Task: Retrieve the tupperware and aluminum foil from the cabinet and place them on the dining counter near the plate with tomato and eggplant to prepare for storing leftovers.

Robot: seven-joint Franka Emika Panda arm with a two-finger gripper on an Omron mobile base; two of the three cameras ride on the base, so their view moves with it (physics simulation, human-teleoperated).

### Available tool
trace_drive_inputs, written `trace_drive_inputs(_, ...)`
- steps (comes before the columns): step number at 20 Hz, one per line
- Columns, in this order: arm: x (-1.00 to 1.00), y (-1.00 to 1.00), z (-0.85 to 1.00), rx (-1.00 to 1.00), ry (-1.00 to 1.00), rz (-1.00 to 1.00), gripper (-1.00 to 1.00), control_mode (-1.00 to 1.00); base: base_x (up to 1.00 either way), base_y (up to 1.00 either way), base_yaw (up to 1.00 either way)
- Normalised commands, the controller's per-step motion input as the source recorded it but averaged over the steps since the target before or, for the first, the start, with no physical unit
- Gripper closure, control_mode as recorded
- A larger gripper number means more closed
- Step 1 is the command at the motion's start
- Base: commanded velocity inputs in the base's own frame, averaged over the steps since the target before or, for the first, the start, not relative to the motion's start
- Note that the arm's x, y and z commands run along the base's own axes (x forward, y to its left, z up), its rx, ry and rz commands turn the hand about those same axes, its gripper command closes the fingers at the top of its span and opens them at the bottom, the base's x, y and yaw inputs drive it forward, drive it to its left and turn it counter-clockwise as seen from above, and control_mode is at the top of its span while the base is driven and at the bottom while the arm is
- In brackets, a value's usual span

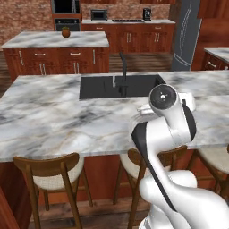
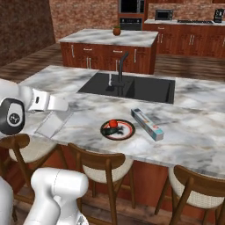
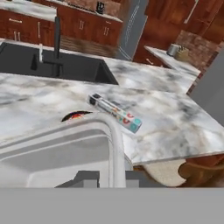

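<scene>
The tupperware (image 2: 52, 124), a shallow translucent grey-white container, sits at the near edge of the dining counter (image 2: 189, 132), left of the plate (image 2: 117, 129). My gripper (image 2: 64, 108) is shut on its rim; whether the container rests on the marble I cannot tell. In the hand view the tupperware (image 3: 57, 153) is close up in front of my gripper (image 3: 98, 180). The plate carries a red tomato and a dark eggplant. The aluminum foil (image 2: 147, 124) lies on the counter just right of the plate. The aluminum foil (image 3: 116, 113) also lies beyond the container's rim. Wooden cabinets are in view in the background.
A black sink (image 2: 132, 87) and black faucet (image 2: 121, 66) sit behind the plate. Wooden stools (image 2: 105, 169) line the counter's near side. An island (image 1: 56, 40) with a small potted plant stands further back, and a steel fridge (image 1: 185, 36) at the right.
</scene>
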Motion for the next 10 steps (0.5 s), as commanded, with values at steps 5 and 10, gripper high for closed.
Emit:
trace_drive_inputs(5,0.67,0.02,-0.25,0.06,-0.12,-0.06,1.0,-1.0,0.0,0.0,0.0)
trace_drive_inputs(10,0.59,0.06,-0.51,0.3,-0.07,-0.25,1.0,-1.0,0.0,0.0,0.0)
